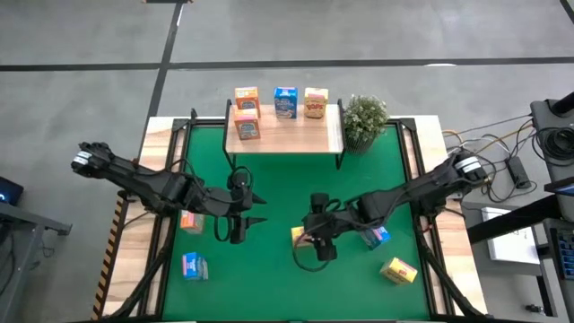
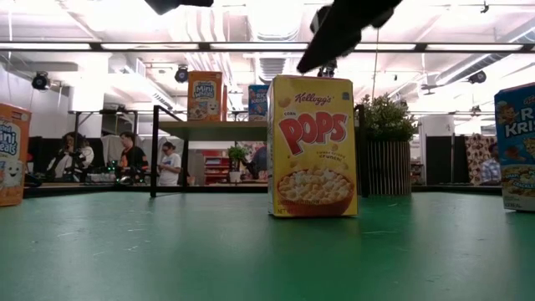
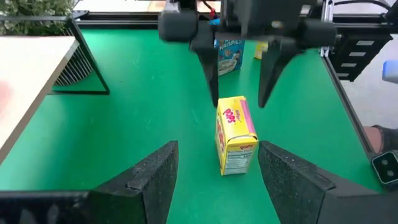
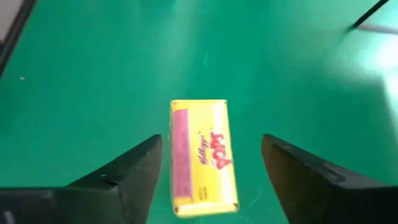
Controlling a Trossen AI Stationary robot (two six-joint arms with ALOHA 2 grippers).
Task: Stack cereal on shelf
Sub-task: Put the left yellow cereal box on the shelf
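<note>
A yellow cereal box (image 3: 235,134) stands upright on the green mat (image 1: 278,188), near its middle. My right gripper (image 1: 316,242) hangs open just above the box (image 4: 204,155), one finger to each side of its top, apart from it. My left gripper (image 1: 238,217) is open with nothing between its fingers, a little to the left of the box and pointing toward it. The shelf (image 1: 296,135) stands at the far edge on thin black legs. On the shelf stand two orange boxes (image 1: 247,109), a blue box (image 1: 285,102) and a yellow box (image 1: 316,102).
On the mat are an orange box (image 1: 191,221) and a blue box (image 1: 195,266) at the left, a blue box (image 1: 375,236) under my right arm and a yellow box (image 1: 399,270) standing at the near right. A potted plant (image 1: 363,119) stands right of the shelf. People sit in the room beyond.
</note>
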